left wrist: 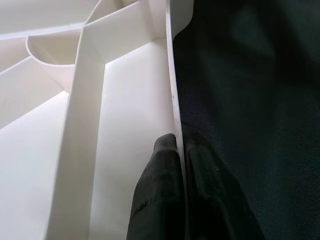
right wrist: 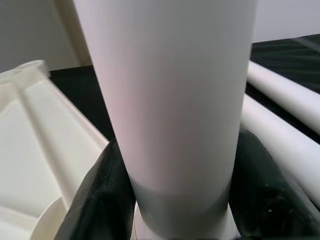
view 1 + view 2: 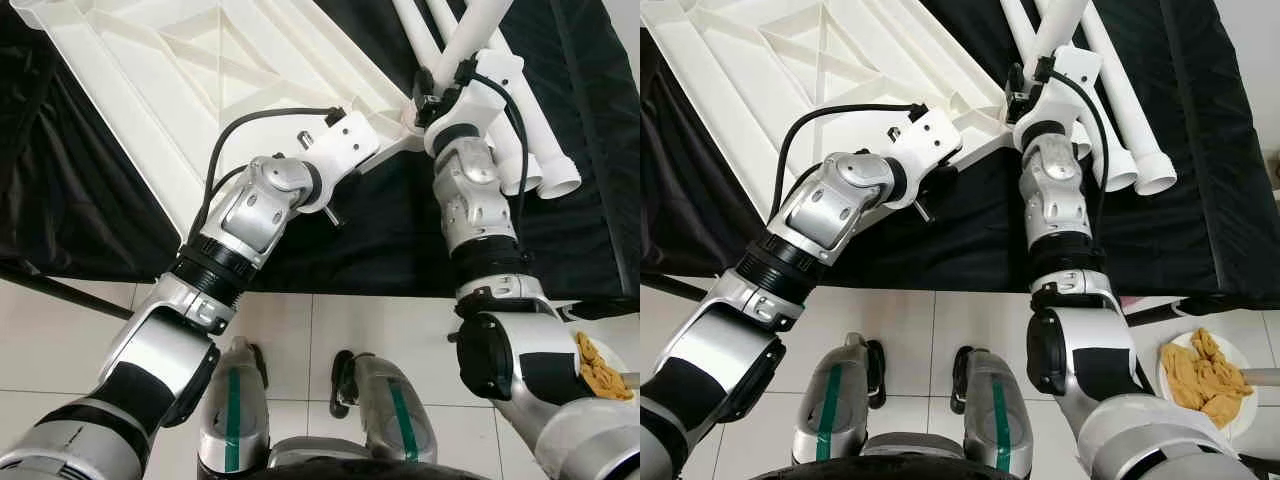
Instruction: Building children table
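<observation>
A white plastic table top [image 3: 200,80] lies upside down on a black cloth, its ribbed underside facing up. My left gripper [image 1: 179,142] is shut on the thin rim wall [image 1: 170,70] near the top's front right corner, one finger on each side. My right gripper [image 2: 177,170] is shut on a white tubular leg [image 2: 170,75]. That leg [image 3: 480,25] rises at a tilt from the same corner, its lower end at the corner socket. Both black fingers [image 2: 95,195] wrap round the tube.
Spare white legs [image 3: 1130,110] lie side by side on the black cloth [image 3: 80,180] to the right of the corner. A crumpled yellow cloth [image 3: 1205,375] sits at the lower right. White floor tiles [image 3: 350,330] and my own legs [image 3: 980,400] are below.
</observation>
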Available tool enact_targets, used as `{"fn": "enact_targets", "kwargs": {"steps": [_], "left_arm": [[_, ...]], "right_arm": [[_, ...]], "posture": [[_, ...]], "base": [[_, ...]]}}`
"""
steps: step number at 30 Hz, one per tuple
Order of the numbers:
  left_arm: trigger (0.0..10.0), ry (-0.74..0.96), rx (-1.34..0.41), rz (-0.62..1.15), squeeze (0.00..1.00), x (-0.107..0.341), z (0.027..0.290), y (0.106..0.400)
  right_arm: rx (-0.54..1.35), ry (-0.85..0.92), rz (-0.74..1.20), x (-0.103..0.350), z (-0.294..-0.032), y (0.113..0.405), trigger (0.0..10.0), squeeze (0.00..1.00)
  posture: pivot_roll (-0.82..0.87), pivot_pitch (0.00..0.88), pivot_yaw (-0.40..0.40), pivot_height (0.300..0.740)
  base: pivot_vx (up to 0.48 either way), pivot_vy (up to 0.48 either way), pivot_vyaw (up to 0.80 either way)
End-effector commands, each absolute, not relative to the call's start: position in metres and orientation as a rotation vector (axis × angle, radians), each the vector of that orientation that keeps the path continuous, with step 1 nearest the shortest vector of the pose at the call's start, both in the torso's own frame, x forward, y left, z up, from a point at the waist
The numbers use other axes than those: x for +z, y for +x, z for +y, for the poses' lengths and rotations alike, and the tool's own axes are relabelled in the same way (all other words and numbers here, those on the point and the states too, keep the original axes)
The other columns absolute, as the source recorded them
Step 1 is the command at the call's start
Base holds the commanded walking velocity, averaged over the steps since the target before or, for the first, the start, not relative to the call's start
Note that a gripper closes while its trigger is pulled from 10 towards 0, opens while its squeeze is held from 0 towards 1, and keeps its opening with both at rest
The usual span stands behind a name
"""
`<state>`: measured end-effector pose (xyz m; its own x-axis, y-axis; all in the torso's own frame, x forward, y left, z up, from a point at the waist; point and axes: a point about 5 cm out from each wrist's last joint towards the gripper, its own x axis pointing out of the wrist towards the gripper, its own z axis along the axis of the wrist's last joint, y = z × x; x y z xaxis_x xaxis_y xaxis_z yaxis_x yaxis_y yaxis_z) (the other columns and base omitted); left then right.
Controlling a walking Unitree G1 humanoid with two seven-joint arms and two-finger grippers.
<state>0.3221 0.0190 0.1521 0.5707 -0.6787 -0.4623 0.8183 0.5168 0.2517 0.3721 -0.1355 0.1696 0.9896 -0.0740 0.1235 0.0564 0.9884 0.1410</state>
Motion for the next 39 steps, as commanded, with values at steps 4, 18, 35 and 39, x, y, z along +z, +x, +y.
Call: {"fn": "enact_targets", "kwargs": {"steps": [4,18,35,39], "left_arm": [[10.0,0.475,-0.969,0.257,0.0,0.163,0.005,0.315],[10.0,0.473,-0.966,0.256,0.0,0.164,0.006,0.316],[10.0,0.473,-0.959,0.256,0.0,0.164,0.008,0.316],[10.0,0.474,-0.96,0.255,0.0,0.165,0.007,0.316]], "right_arm": [[-0.297,0.169,-0.029,0.15,-0.124,0.363,10.0,0.0],[-0.338,0.168,-0.017,0.152,-0.117,0.363,10.0,0.0],[-0.264,0.148,-0.051,0.154,-0.132,0.365,10.0,1.0],[-0.235,0.143,-0.05,0.155,-0.136,0.366,10.0,1.0]], "posture": [[0.05,0.072,-0.025,0.74],[0.06,0.075,-0.027,0.74],[0.05,0.075,-0.028,0.74],[0.05,0.075,-0.028,0.74]], "base": [[0.0,0.0,0.0],[0.0,0.0,0.0],[0.0,0.0,0.0],[0.0,0.0,0.0]]}}
